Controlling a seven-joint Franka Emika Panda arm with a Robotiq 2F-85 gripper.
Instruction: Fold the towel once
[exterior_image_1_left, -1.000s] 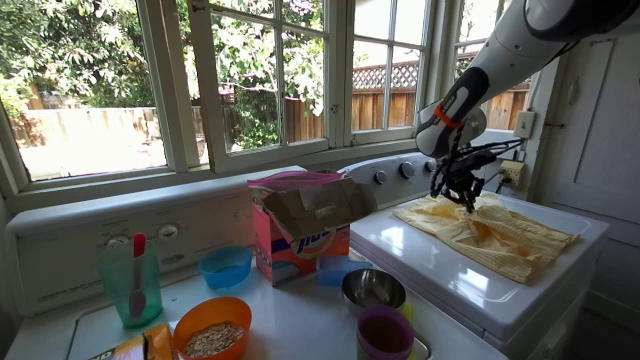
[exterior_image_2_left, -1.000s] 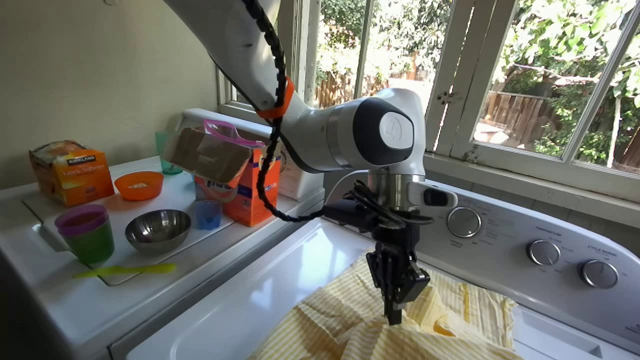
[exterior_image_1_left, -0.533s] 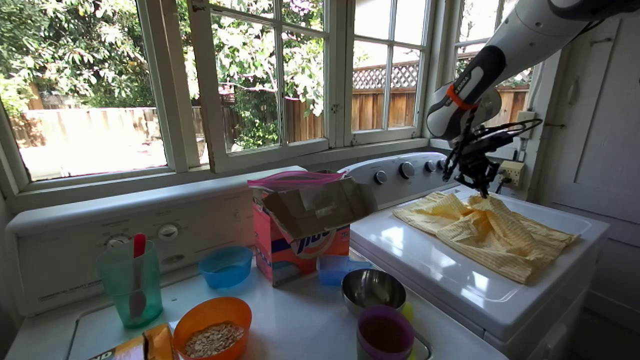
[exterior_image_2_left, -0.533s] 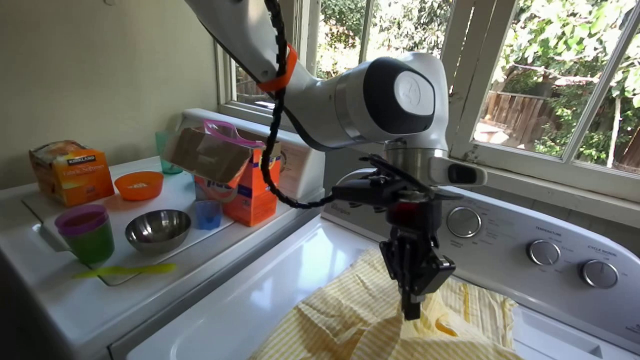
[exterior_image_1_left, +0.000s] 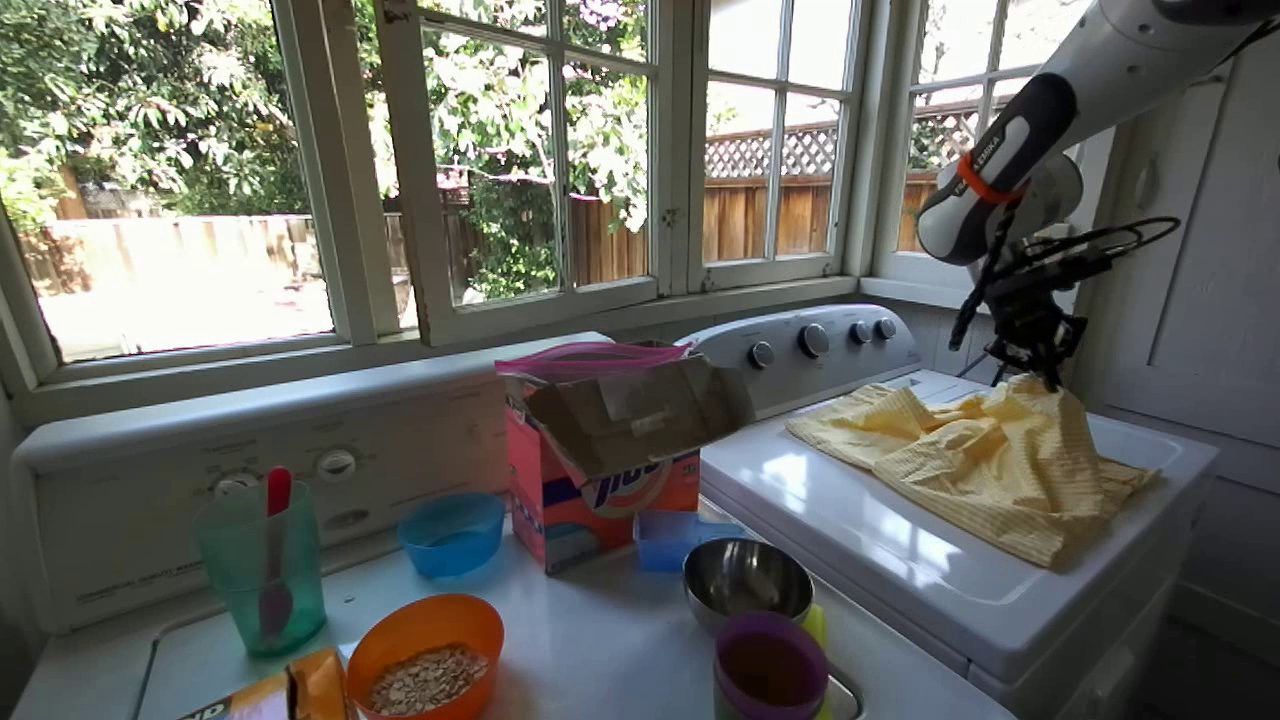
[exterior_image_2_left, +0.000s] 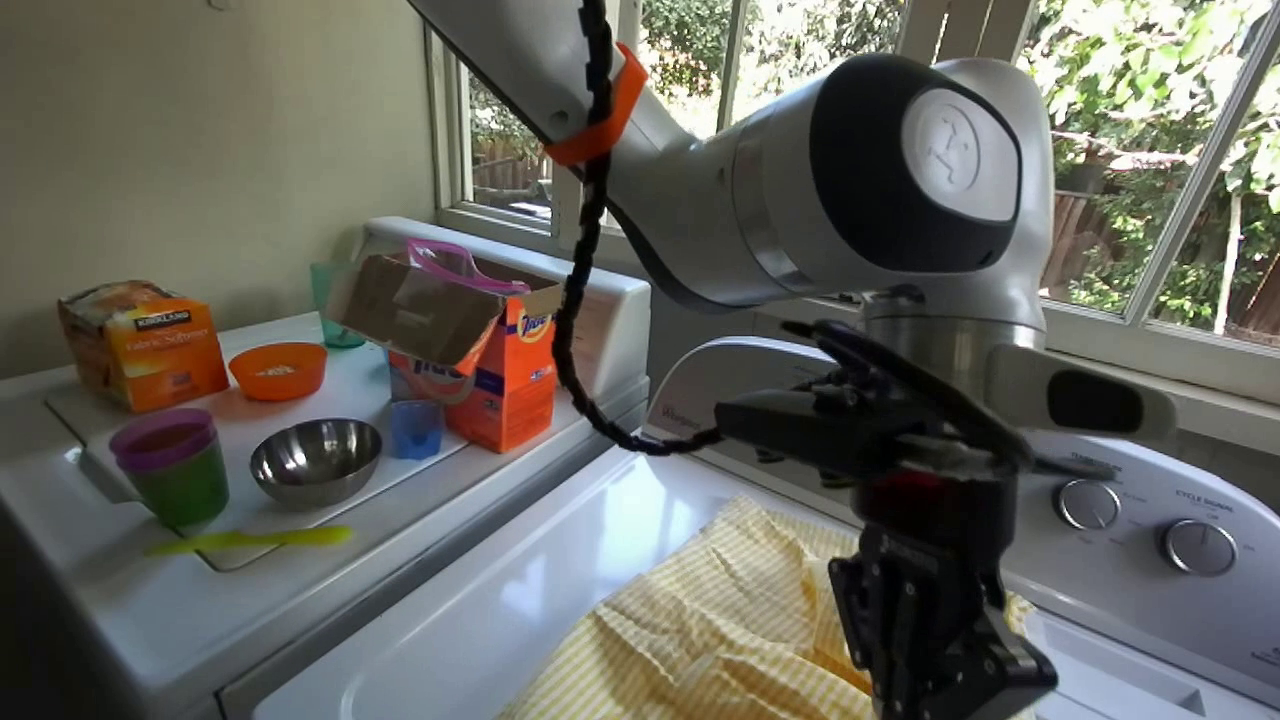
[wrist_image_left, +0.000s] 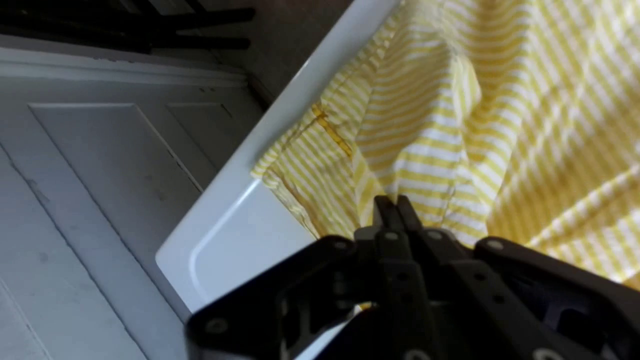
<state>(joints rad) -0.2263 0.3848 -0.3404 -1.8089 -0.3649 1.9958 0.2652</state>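
Observation:
The towel, a wrinkled yellow-and-white striped cloth, lies on the white machine top in both exterior views (exterior_image_1_left: 1020, 470) (exterior_image_2_left: 720, 620). It also fills the right of the wrist view (wrist_image_left: 565, 90). My gripper (exterior_image_1_left: 1050, 383) is shut on the towel and holds part of it raised in a peak. In the wrist view the closed fingertips (wrist_image_left: 395, 202) pinch a fold of cloth. One towel corner lies flat near the machine's corner. The fingertips are below the frame in an exterior view, where the arm hides part of the towel.
The white machine (exterior_image_1_left: 800, 470) has a control panel with knobs (exterior_image_2_left: 1200, 548) along its back. A second machine beside it bears a detergent box (exterior_image_1_left: 610, 480), a metal bowl (exterior_image_1_left: 748, 580), an orange bowl (exterior_image_1_left: 480, 640), stacked cups (exterior_image_2_left: 180, 480) and a yellow-green utensil (exterior_image_2_left: 250, 540).
My gripper has moved across the machine top, rightward in both exterior views, pulling the towel up into a growing peak. The towel's near edge has stayed in place.

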